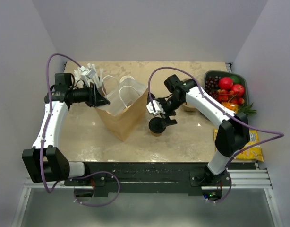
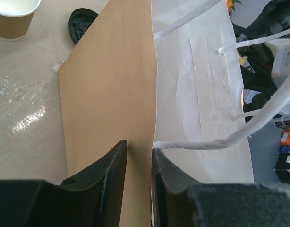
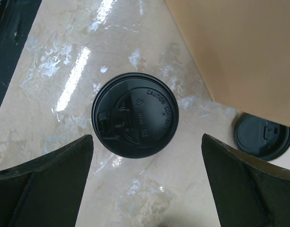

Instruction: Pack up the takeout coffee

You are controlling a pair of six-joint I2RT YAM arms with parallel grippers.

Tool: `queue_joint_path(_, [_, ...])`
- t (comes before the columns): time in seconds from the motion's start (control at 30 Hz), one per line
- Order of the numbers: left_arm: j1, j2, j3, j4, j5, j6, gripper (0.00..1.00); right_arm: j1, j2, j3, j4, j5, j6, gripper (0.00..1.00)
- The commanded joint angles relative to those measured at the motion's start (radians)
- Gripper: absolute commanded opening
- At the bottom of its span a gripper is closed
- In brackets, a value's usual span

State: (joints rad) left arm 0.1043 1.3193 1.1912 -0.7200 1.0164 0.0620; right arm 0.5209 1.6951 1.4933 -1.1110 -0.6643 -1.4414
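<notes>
- Lining up the pick looks like the step in hand: the right pincer [image 3: 147,140] hangs over the coffee cup [image 3: 134,115], looking straight down on its black lid.
- That pincer is wide open and holds nothing. Its fingers [image 3: 46,184] stand well out to either side of the lid and touch neither lid nor cup.
- The coffee cup stands upright on the table [image 3: 55,61], just beside the paper bag [image 1: 121,116]. It is outside the bag and not yet packed.
- The left pincer [image 2: 138,151] is closed on the bag's wall at the rim, with one finger on the brown outside and one on the white inside. It holds the mouth open.
- A spare lid [image 3: 263,137] lies flat on the table near the bag's foot, and a lidless cup [image 2: 12,19] sits further off. Neither is the one to pack, I'd say.
- Next, by my reckoning, the right pincer needs to drop until its fingers bracket the cup's body below the lid. It should close gently enough not to crush the paper, lift the cup over the bag's rim and lower it in upright.
- The bag's white handles [image 2: 201,143] hang across the mouth and could snag the cup on the way in.
</notes>
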Motion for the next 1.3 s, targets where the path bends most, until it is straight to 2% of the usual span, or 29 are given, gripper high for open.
queue_joint_path(0.0, [0.002,-0.038,-0.005,0.005,-0.001,-0.008,0.31,0.008,0.024,0.018,-0.061,0.022,-0.126,0.99])
queue_joint_path(0.37, [0.005,-0.043,-0.015,-0.009,-0.013,0.004,0.31,0.017,0.136,0.101,-0.174,0.026,-0.215,0.99])
queue_joint_path(0.87, [0.009,-0.035,-0.027,0.007,-0.009,-0.005,0.31,0.047,0.175,0.127,-0.136,0.042,-0.129,0.99])
queue_joint_path(1.27, [0.009,-0.031,-0.031,0.01,-0.004,-0.008,0.31,0.057,0.209,0.156,-0.173,0.054,-0.139,0.99])
